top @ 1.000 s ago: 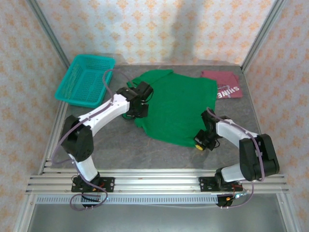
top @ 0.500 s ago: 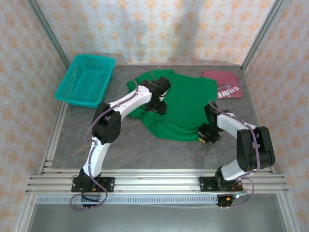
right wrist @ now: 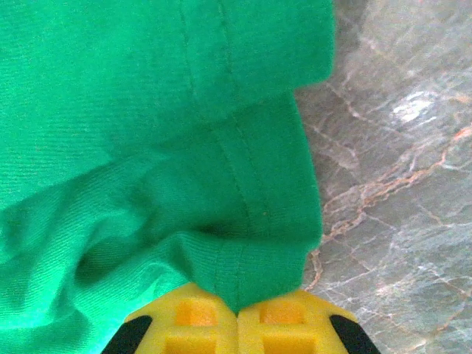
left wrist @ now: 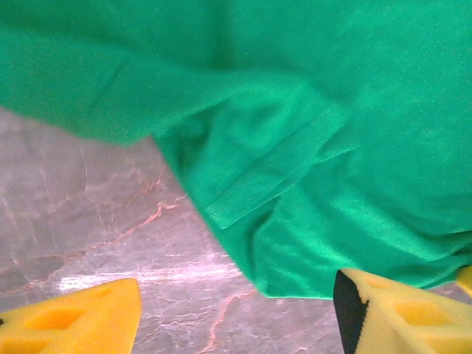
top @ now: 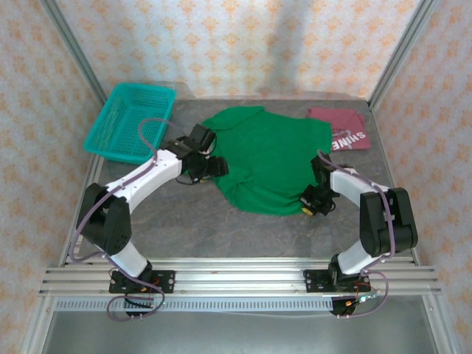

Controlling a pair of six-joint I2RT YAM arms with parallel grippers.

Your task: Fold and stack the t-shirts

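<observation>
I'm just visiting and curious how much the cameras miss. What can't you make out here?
- maroon shirt: top view, small print beside its big lettering is too small to read.
- green shirt: top view, its left edge is covered by the left gripper.
- right gripper: right wrist view, shut pads hide how much cloth is pinched.

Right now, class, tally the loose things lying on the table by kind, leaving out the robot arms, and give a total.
T-shirts: 2 (green t-shirt, maroon t-shirt)
Baskets: 1 (teal basket)
Total: 3
</observation>
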